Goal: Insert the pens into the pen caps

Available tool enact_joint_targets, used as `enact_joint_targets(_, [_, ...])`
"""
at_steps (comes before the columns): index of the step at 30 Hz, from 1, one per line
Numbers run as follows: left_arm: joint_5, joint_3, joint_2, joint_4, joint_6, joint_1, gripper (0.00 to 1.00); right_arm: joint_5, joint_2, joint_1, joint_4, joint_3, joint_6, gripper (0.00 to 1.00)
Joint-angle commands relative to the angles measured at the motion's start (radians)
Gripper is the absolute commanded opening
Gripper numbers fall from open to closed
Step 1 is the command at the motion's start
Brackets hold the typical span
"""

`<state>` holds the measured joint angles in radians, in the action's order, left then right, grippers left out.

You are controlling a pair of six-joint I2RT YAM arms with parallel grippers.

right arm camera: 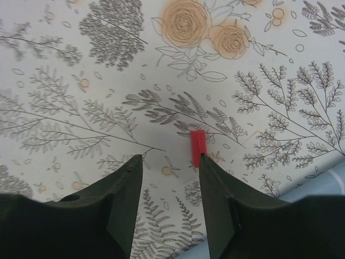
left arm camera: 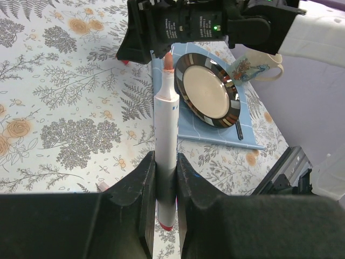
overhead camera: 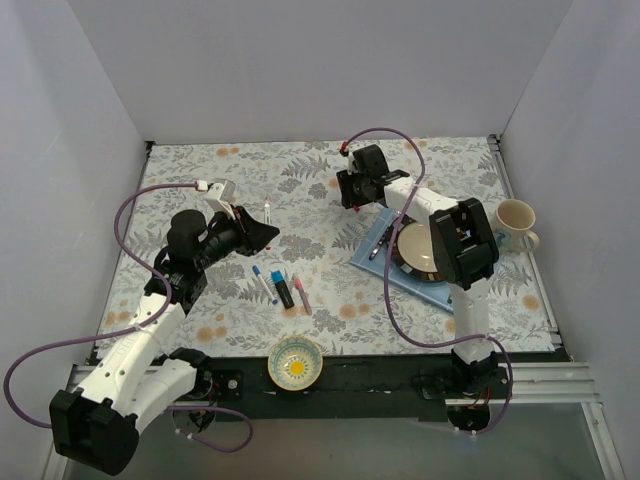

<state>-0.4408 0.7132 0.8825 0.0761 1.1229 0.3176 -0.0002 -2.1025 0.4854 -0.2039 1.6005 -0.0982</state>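
My left gripper [overhead camera: 264, 234] [left arm camera: 164, 160] is shut on a white pen [left arm camera: 165, 124] with a bare reddish tip, held above the table and pointing up. In the top view that pen [overhead camera: 270, 212] sticks out past the fingers. My right gripper [overhead camera: 348, 198] [right arm camera: 170, 162] hangs open just over the floral cloth. A short red pen cap [right arm camera: 198, 147] lies on the cloth, level with the tip of the right-hand finger and outside the gap. Three more pens [overhead camera: 283, 289] lie together on the cloth in front of the left arm.
A dark-rimmed plate [overhead camera: 425, 250] rests on a blue mat [overhead camera: 372, 262] with dark cutlery beside it. A cream mug [overhead camera: 516, 222] stands at the right. A small bowl [overhead camera: 296, 362] sits at the near edge. White walls enclose the table.
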Motion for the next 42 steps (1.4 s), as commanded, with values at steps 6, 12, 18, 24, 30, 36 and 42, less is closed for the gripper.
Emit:
enact_joint_targets(6, [0.019,-0.001,-0.020,0.001,-0.023,-0.003,0.00,0.106,-0.089,-0.014,-0.074,0.116,0.147,0.52])
enact_joint_targets(12, [0.020,-0.003,-0.016,-0.001,-0.023,-0.002,0.00,0.078,-0.117,-0.019,-0.063,0.101,0.152,0.45])
enact_joint_targets(18, [0.028,-0.008,-0.013,-0.002,-0.021,-0.003,0.00,0.065,-0.122,-0.021,-0.025,0.076,0.163,0.41])
enact_joint_targets(24, [0.025,-0.009,-0.014,-0.007,-0.020,-0.003,0.00,0.086,-0.140,-0.019,-0.069,0.099,0.163,0.30])
enact_joint_targets(30, [0.014,-0.015,-0.024,-0.006,-0.009,0.000,0.00,0.121,-0.090,-0.011,-0.081,0.027,0.155,0.08])
enact_joint_targets(36, [-0.021,-0.027,-0.008,0.016,0.049,0.001,0.00,0.082,0.037,0.019,-0.048,-0.146,0.106,0.01])
enact_joint_targets(42, [-0.082,-0.058,-0.007,0.048,0.074,0.005,0.00,-0.061,0.208,0.061,0.055,-0.379,-0.024,0.01])
